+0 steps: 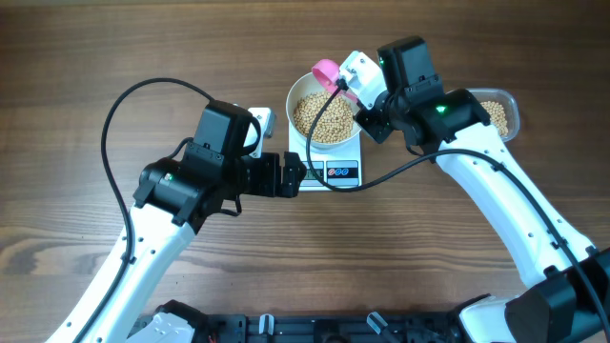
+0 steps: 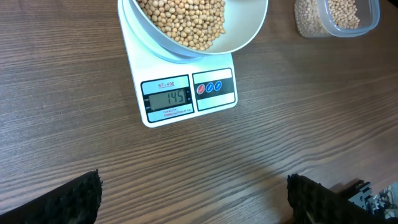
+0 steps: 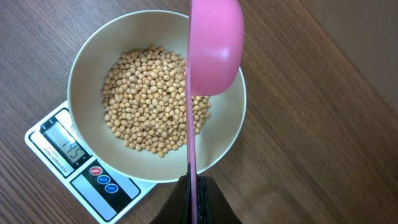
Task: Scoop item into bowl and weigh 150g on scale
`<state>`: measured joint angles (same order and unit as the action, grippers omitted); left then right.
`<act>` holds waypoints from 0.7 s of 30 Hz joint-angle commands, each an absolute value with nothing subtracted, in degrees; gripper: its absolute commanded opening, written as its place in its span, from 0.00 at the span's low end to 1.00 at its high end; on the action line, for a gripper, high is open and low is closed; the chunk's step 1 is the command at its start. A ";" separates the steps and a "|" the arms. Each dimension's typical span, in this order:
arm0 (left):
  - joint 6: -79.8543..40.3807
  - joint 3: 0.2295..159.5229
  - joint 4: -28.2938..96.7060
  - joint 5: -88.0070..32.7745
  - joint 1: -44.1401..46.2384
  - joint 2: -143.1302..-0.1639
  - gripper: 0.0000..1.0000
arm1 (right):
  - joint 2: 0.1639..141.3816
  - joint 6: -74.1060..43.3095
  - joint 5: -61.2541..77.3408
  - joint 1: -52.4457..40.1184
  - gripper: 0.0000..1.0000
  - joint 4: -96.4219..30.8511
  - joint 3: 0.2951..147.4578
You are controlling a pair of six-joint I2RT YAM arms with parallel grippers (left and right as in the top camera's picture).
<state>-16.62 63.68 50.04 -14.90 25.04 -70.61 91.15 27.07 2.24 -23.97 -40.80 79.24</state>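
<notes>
Top-up step: right gripper (image 3: 196,198), clamped on pink scoop (image 3: 214,50) above bowl (image 3: 79,74), should add few beans (image 3: 146,102) (scale (image 2: 214,109) shows 145); left gripper (image 1: 296,176) stands apart.

There was one white bowl (image 1: 297,100), one digital scale (image 1: 343,172), one pink scoop (image 1: 327,71) and one clear container (image 1: 515,109). The beans (image 3: 146,102) were too many to count. Two end effectors showed: the left end effector (image 2: 196,202) and the right end effector (image 3: 198,193).

Left fingers (image 2: 78,199): black, coarse-textured. Behind them: black joint housings (image 1: 214,143), white forearm shells (image 1: 133,257). Black cable (image 1: 124,95) off each wrist. Green status light (image 1: 440,108) on right arm (image 1: 496,191).
</notes>
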 commanded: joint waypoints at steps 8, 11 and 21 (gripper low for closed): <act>-15.42 63.46 49.93 -15.40 25.30 -70.85 1.00 | 89.54 26.98 1.30 -24.10 0.04 -40.51 81.12; -15.42 63.46 49.93 -15.38 25.30 -70.85 1.00 | 89.54 27.07 1.28 -24.10 0.04 -40.51 81.12; -15.42 63.46 49.93 -15.38 25.30 -70.85 1.00 | 89.52 27.03 1.08 -24.84 0.04 -42.30 81.10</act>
<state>-16.62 63.68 50.04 -14.90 25.04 -70.61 91.15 27.07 2.22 -24.38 -42.46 79.29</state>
